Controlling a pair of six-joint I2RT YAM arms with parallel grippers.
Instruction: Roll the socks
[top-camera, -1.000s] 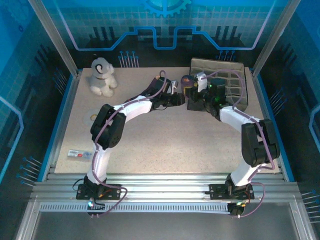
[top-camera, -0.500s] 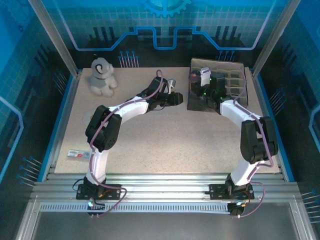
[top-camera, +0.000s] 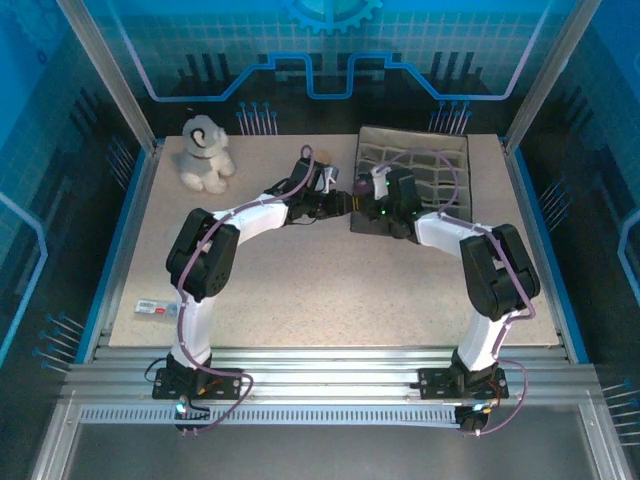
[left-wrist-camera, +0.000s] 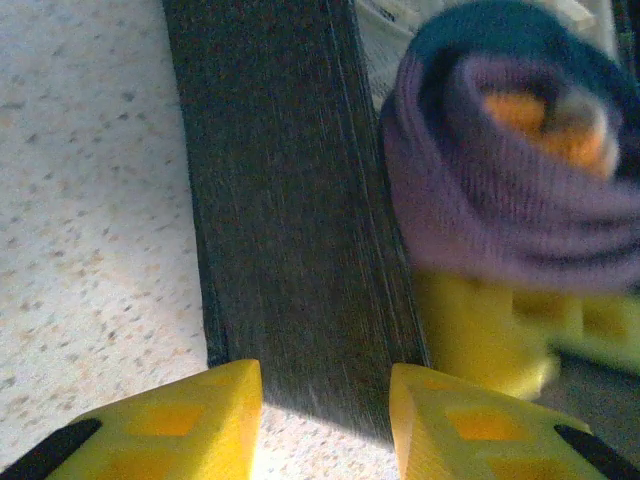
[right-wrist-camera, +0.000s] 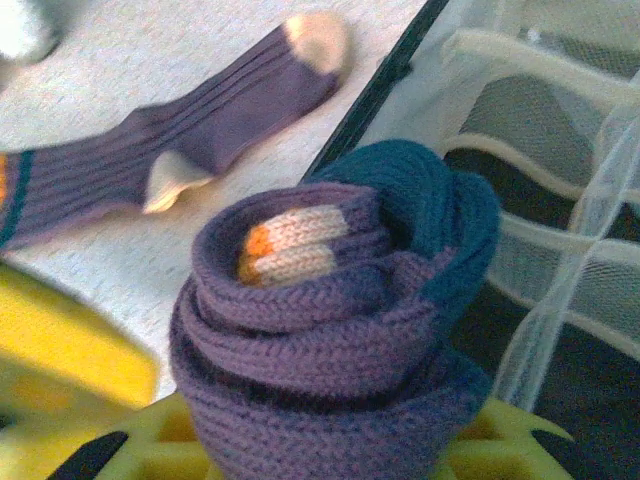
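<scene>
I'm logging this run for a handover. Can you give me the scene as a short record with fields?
organiser: mesh compartments, far right of table
rolled sock: purple and navy, clamped in right gripper, at organiser's left edge
flat sock: purple, tan toe and heel, unrolled on table
left gripper: jaws apart, empty, facing organiser's dark wall
plush toy: far left corner

One rolled sock bundle (right-wrist-camera: 330, 340), one flat sock (right-wrist-camera: 230, 115), one plush toy (top-camera: 205, 153), one mesh organizer (top-camera: 440, 160).

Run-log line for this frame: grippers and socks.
right gripper: shut on rolled sock | left gripper: open, empty, by organizer | flat sock: unrolled on table
</scene>
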